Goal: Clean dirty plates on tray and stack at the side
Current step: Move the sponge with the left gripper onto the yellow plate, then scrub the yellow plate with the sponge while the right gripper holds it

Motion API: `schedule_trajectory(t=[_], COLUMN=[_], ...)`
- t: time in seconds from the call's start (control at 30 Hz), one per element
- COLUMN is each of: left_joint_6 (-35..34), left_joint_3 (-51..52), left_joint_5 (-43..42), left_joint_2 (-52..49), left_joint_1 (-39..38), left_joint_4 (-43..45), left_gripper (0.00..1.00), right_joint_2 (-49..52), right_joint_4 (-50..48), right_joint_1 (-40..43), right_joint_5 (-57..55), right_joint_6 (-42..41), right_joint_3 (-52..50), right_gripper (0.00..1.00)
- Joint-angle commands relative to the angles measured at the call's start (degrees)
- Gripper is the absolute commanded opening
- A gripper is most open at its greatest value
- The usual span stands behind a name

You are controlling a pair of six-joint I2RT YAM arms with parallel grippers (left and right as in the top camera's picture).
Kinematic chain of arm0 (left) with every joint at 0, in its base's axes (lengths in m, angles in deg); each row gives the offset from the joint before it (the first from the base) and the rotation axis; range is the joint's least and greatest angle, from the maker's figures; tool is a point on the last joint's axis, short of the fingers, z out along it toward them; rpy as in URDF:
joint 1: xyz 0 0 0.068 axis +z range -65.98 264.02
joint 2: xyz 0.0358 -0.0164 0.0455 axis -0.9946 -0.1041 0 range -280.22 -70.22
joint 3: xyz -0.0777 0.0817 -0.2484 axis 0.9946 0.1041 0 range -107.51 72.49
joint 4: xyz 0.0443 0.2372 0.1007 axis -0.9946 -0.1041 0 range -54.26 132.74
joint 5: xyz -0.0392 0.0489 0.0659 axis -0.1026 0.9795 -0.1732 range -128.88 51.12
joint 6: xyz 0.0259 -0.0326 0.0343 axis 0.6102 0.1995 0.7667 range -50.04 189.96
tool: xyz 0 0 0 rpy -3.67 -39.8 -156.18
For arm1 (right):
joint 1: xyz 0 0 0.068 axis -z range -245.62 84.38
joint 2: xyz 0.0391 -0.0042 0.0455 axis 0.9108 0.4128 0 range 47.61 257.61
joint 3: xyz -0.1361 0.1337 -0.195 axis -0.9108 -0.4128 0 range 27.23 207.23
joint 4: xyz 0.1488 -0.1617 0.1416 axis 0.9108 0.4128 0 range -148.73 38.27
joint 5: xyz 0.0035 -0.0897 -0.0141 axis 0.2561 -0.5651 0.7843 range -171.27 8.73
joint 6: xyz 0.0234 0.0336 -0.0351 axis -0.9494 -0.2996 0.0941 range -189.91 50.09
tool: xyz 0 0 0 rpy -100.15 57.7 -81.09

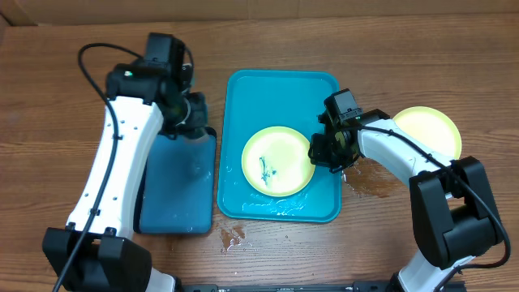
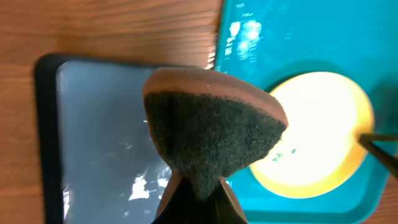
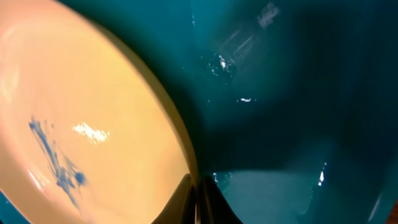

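right tool [image 3: 198,190] pinches smeared plate [image 3: 93,118] at its rim (tips in view); left tool [image 2: 196,190] clamps sponge [image 2: 211,127].

The left arm [image 1: 122,154], at nine o'clock, has a long white shell between black joints, a thin black cable looping along it. The right arm [image 1: 393,150], at three o'clock, matches. The left gripper [image 2: 198,185] and right gripper [image 3: 198,190] have dark fingers.

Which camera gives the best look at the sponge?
The left wrist view: the sponge sits large and central, dark scrubbing face toward the camera, pinched in the left gripper. Overhead, that gripper hides it; the right wrist view misses it entirely.
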Motion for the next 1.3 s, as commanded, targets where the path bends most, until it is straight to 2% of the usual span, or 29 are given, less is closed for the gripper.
schedule_trajectory(t=[0.0, 0.13, 0.27, 0.43, 0.53, 0.7, 0.87, 1.07, 1.17, 1.27], left_joint_6=[-4.13, -11.08, -18.64, -19.91, -19.91, -19.89, -21.24, -14.43, -12.90, -12.55], left_joint_3=[0.28, 5.70, 14.40, 20.28, 20.39, 20.33, 20.02, 19.96, 19.96, 19.98], left_joint_5=[-2.82, -3.69, -3.72, -5.44, -6.58, -5.31, 5.95, 11.52, 9.09, 1.25], left_joint_2=[0.55, 0.52, -0.24, -4.55, -8.90, -14.93, -16.04, -16.04, -16.06, -16.09], left_joint_1=[-4.24, -9.42, -15.82, -22.16, -24.28, -23.71, -20.37, -16.55, -15.30, -15.28], left_joint_4=[3.45, 12.20, 23.74, 37.22, 40.35, 40.24, 31.32, 26.51, 26.80, 29.44], left_gripper=[0.04, 0.04, 0.04, 0.04, 0.04, 0.04, 0.04, 0.04, 0.04, 0.04], right_joint_2=[0.59, 0.59, 0.59, 0.59, 0.59, 0.59, 0.59, 0.59, 0.59, 0.59], right_joint_4=[-0.33, -0.37, -0.81, -0.76, -0.76, -0.31, -0.11, -0.17, -0.13, -0.09], right_joint_1=[0.33, 0.28, 0.20, 0.20, 0.20, 0.20, 0.20, 0.20, 0.20, 0.20], right_joint_5=[0.68, -0.79, -1.27, -1.46, -1.44, -1.44, -1.46, -1.44, -1.46, -1.46], right_joint_6=[-1.18, -5.05, -4.94, -4.83, -4.83, -4.83, -4.81, -4.83, -4.83, -4.81], right_joint_3=[-0.20, -0.76, -1.88, -2.34, -2.34, -2.34, -2.34, -2.34, -2.34, -2.34], right_gripper=[0.04, 0.04, 0.04, 0.04, 0.04, 0.04, 0.04, 0.04, 0.04, 0.04])
